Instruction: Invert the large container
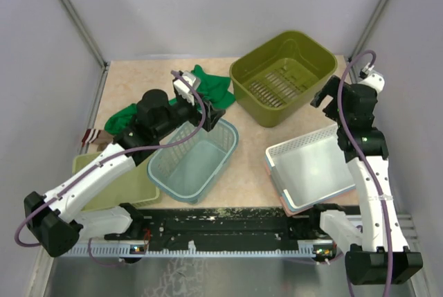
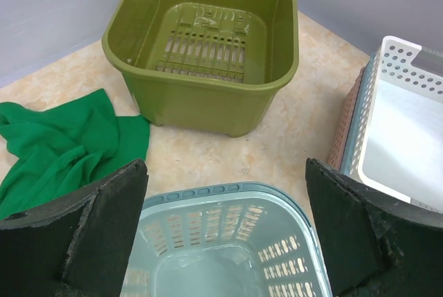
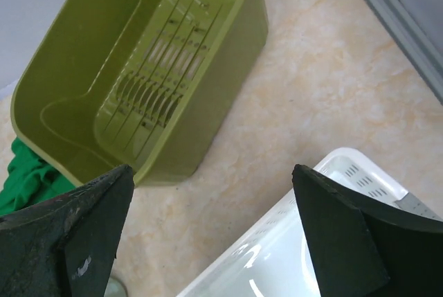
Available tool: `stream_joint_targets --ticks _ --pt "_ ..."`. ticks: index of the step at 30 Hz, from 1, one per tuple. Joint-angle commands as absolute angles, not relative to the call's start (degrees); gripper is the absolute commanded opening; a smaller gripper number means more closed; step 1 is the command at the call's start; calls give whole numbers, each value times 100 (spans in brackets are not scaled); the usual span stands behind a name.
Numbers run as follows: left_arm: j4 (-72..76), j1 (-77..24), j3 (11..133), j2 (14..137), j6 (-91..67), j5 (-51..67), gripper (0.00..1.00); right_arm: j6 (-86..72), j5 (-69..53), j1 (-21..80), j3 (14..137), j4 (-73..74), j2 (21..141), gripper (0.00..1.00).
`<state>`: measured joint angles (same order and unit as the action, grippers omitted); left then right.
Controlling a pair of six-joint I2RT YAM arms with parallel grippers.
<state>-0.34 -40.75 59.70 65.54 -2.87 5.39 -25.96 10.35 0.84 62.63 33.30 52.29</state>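
— Where is the left gripper [image 1: 211, 112] hovering?
— Over the pale teal mesh basket [image 1: 194, 165], fingers spread and empty, facing the deep olive-green plastic tub [image 1: 304, 58], which is sitting mouth-up at the back.
— And the right gripper [image 1: 322, 96]?
— It is hanging near the tub's right side, also spread and empty, probably lining up on the rim.

Beige table [image 1: 252, 165], upright olive tub [image 1: 280, 79], green cloth [image 1: 211, 89], teal basket [image 1: 190, 169], stacked trays [image 1: 311, 169]

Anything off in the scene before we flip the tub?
Nothing spilled or broken. A green cloth lies crumpled beside the olive tub, partly under the left arm. The white tray sits on a stack of other trays, skewed to the table edge. Tub stands upright, intact.
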Motion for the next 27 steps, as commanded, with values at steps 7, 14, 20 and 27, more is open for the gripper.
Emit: stream_joint_targets --ticks 7,14,20,27 --pt "172 -4078 5801 6550 -354 106 100 -2632 1408 67 5904 2468 4967 98" --pt "-202 -4078 5985 6766 -485 -138 100 -2609 1169 62 5328 1830 4493 98" --pt "-1866 -4058 6856 7233 -355 -1170 100 -2244 1698 62 5797 2227 4820 98" --pt "-1732 -3944 6583 6962 -288 -1362 100 -2940 864 140 7079 2999 6244 99"
